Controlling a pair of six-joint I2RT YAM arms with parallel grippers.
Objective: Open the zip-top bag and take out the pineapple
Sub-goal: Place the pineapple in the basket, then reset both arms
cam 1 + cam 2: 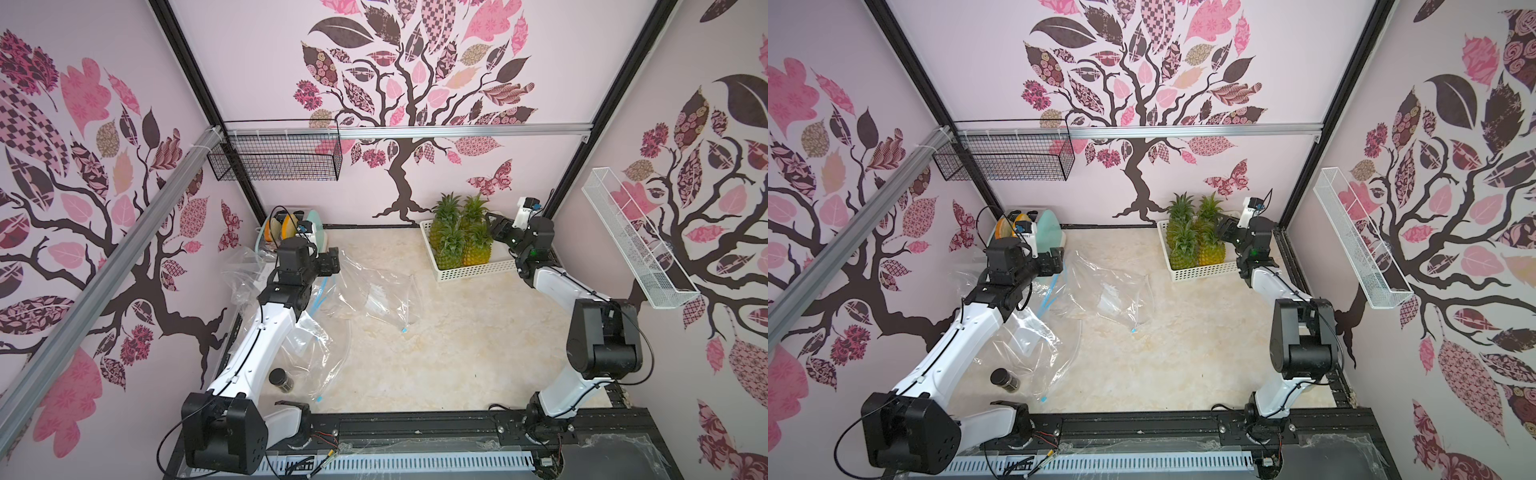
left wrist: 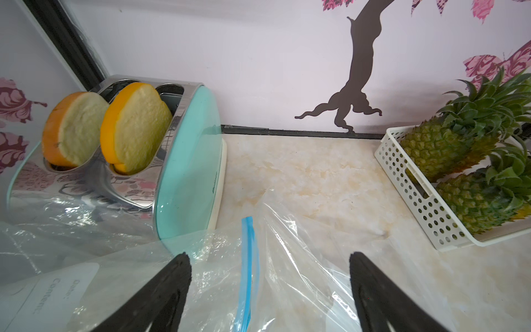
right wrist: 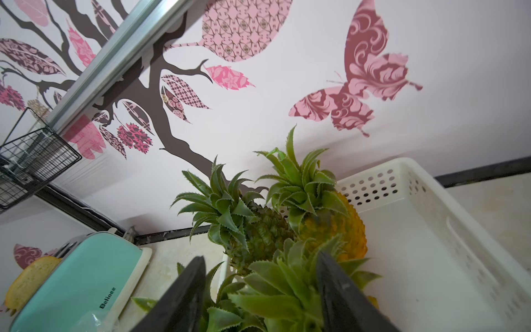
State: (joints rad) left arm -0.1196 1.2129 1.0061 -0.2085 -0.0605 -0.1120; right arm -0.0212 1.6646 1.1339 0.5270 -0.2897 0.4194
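Pineapples, four of them, stand upright in a white perforated basket at the table's far right corner. The right gripper hangs just above the basket with its jaws spread, and green crown leaves of the nearest fruit lie between the fingers; whether they touch the leaves cannot be told. A clear zip-top bag lies crumpled mid-table, well apart from the basket. The left gripper hovers over the blue zip strip of another clear bag, jaws wide and holding nothing. Just beside it stands a mint toaster with two bread slices in its slots.
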